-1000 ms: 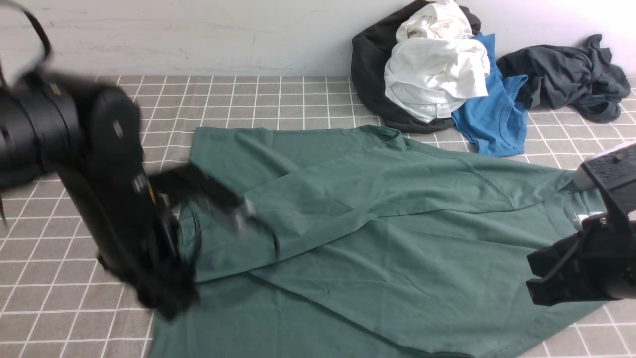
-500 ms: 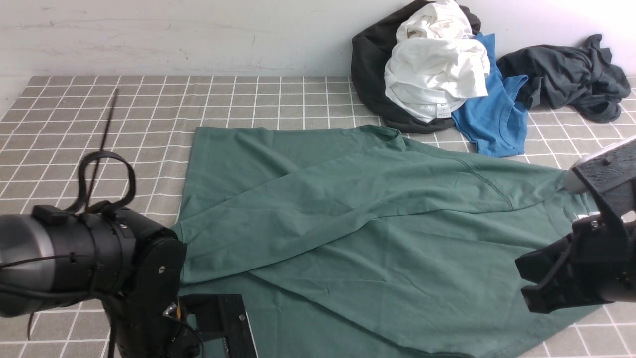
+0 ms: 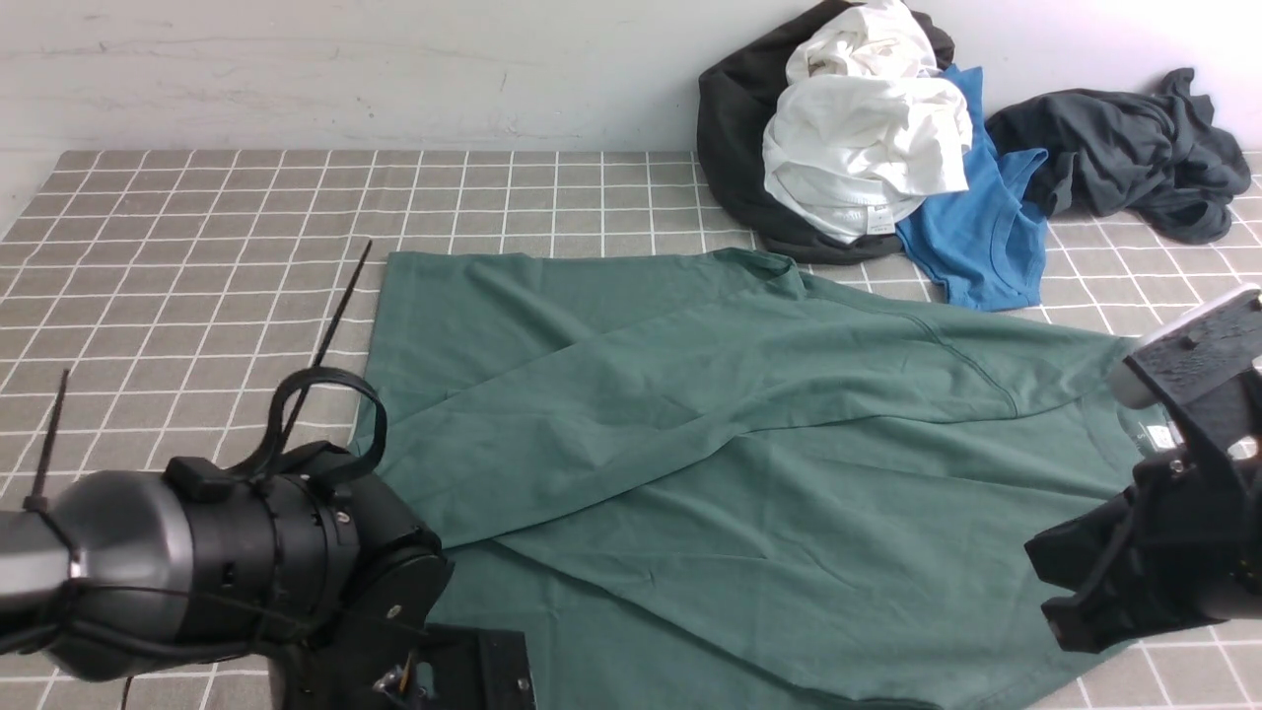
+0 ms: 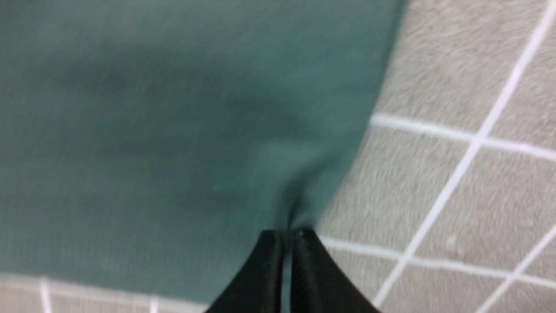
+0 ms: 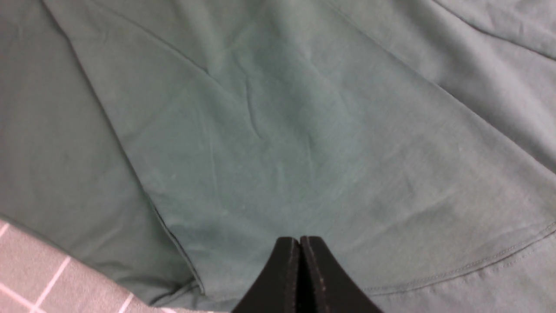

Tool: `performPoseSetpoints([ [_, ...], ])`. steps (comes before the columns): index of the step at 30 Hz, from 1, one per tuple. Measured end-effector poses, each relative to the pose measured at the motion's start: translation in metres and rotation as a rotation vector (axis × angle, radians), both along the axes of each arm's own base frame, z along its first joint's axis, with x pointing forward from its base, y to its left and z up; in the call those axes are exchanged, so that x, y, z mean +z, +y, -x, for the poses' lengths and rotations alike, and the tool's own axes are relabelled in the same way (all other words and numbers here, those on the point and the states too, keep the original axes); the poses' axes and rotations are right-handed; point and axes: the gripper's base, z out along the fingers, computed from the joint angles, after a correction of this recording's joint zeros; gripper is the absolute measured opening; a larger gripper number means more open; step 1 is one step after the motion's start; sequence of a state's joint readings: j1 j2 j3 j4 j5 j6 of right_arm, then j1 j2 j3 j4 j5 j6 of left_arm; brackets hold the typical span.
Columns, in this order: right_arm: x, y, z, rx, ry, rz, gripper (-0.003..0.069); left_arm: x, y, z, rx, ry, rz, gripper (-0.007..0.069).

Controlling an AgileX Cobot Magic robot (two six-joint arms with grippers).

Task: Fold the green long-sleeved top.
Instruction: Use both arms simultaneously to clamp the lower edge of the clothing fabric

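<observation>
The green long-sleeved top (image 3: 739, 424) lies spread across the checked cloth, one sleeve folded diagonally over its body. My left gripper (image 4: 284, 237) is at the top's near left edge, low in the front view, where its wrist hides the fingers. In the left wrist view the jaws are shut on the hem of the top (image 4: 173, 130), and the fabric puckers into the tips. My right gripper (image 5: 299, 241) is shut with nothing between its fingers. It sits well above the top's right side (image 5: 282, 130), and also shows as the right gripper (image 3: 1060, 582) in the front view.
A heap of clothes lies at the back right against the wall: a black garment (image 3: 735, 148), a white one (image 3: 868, 148), a bright blue T-shirt (image 3: 986, 227) and a dark grey garment (image 3: 1124, 148). The grey checked tablecloth (image 3: 197, 247) covers the table.
My left arm has swung from over the folded sleeve down to the top's near left edge, and its jaws have closed on the cloth. The right arm has barely shifted.
</observation>
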State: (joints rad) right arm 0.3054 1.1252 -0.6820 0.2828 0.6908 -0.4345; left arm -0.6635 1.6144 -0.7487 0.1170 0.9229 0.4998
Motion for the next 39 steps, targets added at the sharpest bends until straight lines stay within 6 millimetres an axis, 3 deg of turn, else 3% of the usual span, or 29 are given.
performPoseSetpoints([
  [10,0.005,0.001,0.004,0.23,-0.089,0.113,-0.0005,0.044,0.013,0.008,0.112,-0.138,0.081,-0.0008],
  [16,0.006,0.003,0.004,0.286,-0.123,0.135,0.0032,0.036,0.002,0.008,0.247,-0.058,0.209,0.0025],
  [19,0.01,0.004,-0.002,0.252,-0.192,0.113,0.0046,0.023,-0.002,0.004,0.225,-0.018,0.197,0.016],
  [20,0.01,0.004,-0.002,0.25,-0.195,0.112,0.0046,0.021,-0.002,0.004,0.224,-0.011,0.191,0.0169],
  [23,0.013,0.003,-0.006,0.229,-0.241,0.108,0.0048,0.006,-0.004,0.001,0.2,0.034,0.152,0.0337],
  [26,0.014,0.004,-0.007,0.218,-0.253,0.097,0.0048,-0.004,-0.004,-0.001,0.154,0.052,0.119,0.0419],
  [31,0.015,0.005,-0.007,0.204,-0.249,0.07,0.0049,-0.008,-0.001,-0.005,0.11,0.034,0.082,0.0354],
  [32,0.015,0.005,-0.007,0.203,-0.248,0.067,0.005,-0.008,0.0,-0.008,0.113,0.005,0.065,0.0269],
  [34,0.015,0.005,-0.007,0.203,-0.248,0.065,0.005,-0.008,0.001,-0.009,0.124,-0.015,0.056,0.0214],
  [36,0.015,0.005,-0.007,0.203,-0.248,0.064,0.005,-0.003,0.004,-0.012,0.168,-0.077,0.048,0.0073],
  [39,0.015,0.005,-0.007,0.205,-0.249,0.066,0.005,0.009,0.006,-0.013,0.201,-0.138,0.064,0.0013],
])
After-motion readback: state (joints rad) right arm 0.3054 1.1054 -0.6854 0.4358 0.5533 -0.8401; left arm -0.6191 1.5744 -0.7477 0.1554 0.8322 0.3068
